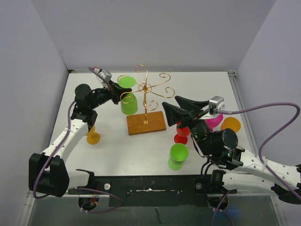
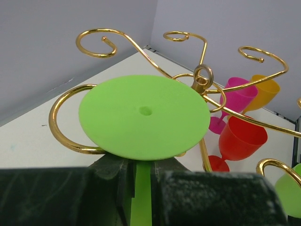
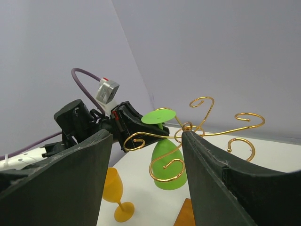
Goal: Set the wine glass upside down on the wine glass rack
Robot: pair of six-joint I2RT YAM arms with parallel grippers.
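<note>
Wine glass (image 1: 129,104), green, hangs upside down left of centre in the top view. Its foot is just above one curled arm of the single gold rack (image 1: 146,123), and its stem is clamped in the left gripper (image 1: 115,92). Right gripper (image 1: 181,111) has its jaws wide apart and holds nothing. Five others sit on the table (image 1: 202,87): green glass (image 1: 178,155), red glass (image 1: 180,138), pink glass (image 1: 214,122), orange glass (image 1: 92,137) at left, second orange glass (image 1: 230,125) at right.

Seen from above, the worktop (image 1: 202,82) lies bare at upper right, behind the wine glass rack (image 1: 146,88), and at lower centre-left. Right of centre, a red glass (image 1: 181,134), an upright green glass (image 1: 178,155) and a pink glass (image 1: 214,122) crowd the spread right pincer (image 1: 169,100). The rack's scroll arms hem in the wine glass (image 1: 128,104) gripped by the left pincer (image 1: 115,89).
</note>
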